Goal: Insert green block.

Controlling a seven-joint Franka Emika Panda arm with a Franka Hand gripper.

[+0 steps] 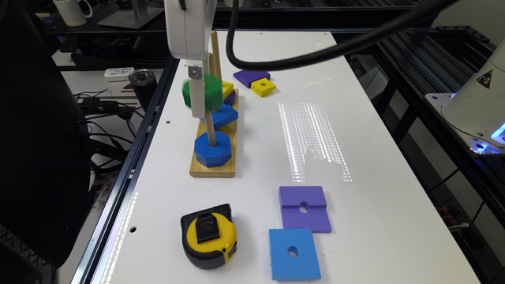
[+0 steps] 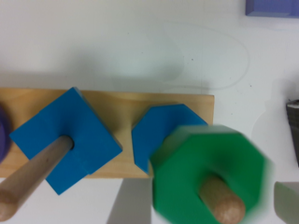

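Green block [image 2: 205,175] sits closest, blurred, threaded on the wooden peg [image 2: 222,203] above the blue octagon [image 2: 156,140]. At upper left in the exterior view my gripper [image 1: 197,94] hangs straight down beside it; whether my fingers grip it, I cannot tell. Bare white table [image 1: 315,130] spreads right of the wooden base [image 1: 215,169].

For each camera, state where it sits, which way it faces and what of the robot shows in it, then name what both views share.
Exterior view: off the arm, raised, looking down the white table at the wooden peg board; the white gripper and a black cable show.
Wrist view: on the wrist, facing straight down onto the pegs; a grey finger edge shows.
Shared: the green block threaded on a peg above the blue octagon, and the blue square block.
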